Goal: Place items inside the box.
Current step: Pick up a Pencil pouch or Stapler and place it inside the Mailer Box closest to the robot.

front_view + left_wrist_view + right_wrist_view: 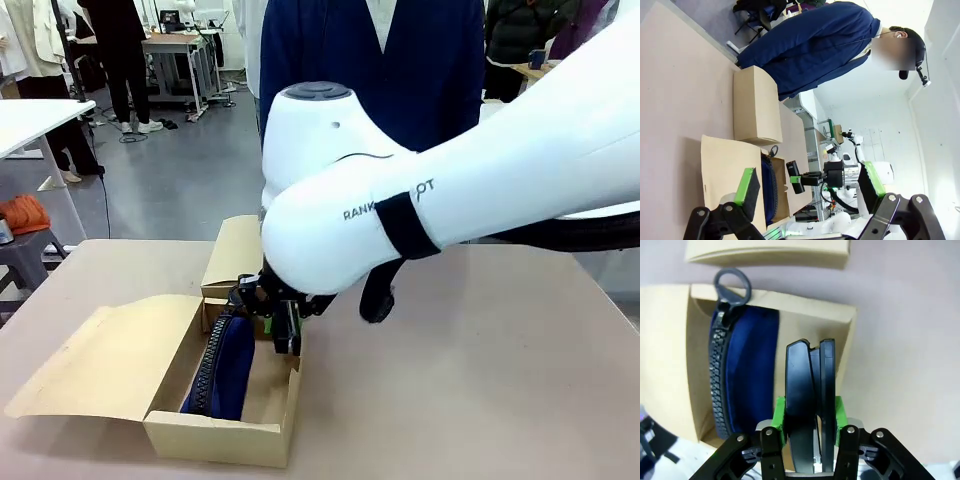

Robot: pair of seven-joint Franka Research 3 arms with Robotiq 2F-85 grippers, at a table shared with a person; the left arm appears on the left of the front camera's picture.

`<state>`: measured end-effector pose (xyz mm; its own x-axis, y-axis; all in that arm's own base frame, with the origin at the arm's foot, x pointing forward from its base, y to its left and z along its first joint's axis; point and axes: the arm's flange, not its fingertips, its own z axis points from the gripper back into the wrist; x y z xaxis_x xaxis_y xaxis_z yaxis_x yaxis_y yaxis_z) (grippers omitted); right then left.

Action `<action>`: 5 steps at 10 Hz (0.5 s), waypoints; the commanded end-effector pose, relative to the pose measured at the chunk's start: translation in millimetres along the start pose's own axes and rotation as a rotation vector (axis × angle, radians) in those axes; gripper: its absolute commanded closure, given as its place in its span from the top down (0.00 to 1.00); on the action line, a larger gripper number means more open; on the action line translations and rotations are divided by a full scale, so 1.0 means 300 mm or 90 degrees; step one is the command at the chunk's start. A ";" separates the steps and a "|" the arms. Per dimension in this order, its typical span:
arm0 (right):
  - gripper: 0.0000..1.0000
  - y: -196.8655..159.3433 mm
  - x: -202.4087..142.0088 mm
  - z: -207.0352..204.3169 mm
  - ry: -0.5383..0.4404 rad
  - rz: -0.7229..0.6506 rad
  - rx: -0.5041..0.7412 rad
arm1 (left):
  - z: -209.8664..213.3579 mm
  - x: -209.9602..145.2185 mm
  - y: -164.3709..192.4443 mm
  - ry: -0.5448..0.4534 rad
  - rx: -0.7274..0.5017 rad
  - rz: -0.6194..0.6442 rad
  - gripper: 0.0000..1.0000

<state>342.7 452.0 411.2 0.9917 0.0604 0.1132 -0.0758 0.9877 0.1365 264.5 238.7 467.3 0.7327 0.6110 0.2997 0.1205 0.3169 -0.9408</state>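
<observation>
Right gripper (810, 412) clenched on 1 black stapler (807, 385) above box (805, 307); lower straight into gap beside navy pouch (752, 365). Left gripper (810, 182) released.

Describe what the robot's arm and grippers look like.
The right arm is white and rounded, with grey lettering and a black band. The right gripper and left gripper are black, with bolted linkage fingers and green pads.

The beige surface (500, 380) is carrying the open cardboard box (215, 438), its flap (100, 365) lying spread leftward, and a smaller closed box (232, 258) just behind.
</observation>
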 end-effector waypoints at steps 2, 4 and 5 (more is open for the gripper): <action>0.42 0.084 -0.048 -0.025 0.021 -0.073 -0.018 | -0.001 0.000 -0.002 -0.009 -0.017 -0.010 1.00; 0.42 0.070 -0.057 -0.033 0.046 -0.075 -0.051 | -0.001 0.000 -0.002 -0.009 -0.017 -0.010 1.00; 0.42 0.066 -0.046 -0.031 0.046 -0.079 -0.047 | -0.001 0.000 -0.002 -0.009 -0.017 -0.010 1.00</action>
<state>320.6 465.0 394.1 0.9990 -0.0288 0.0343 0.0260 0.9965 0.0800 264.5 238.7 467.3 0.7327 0.6110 0.2997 0.1206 0.3169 -0.9408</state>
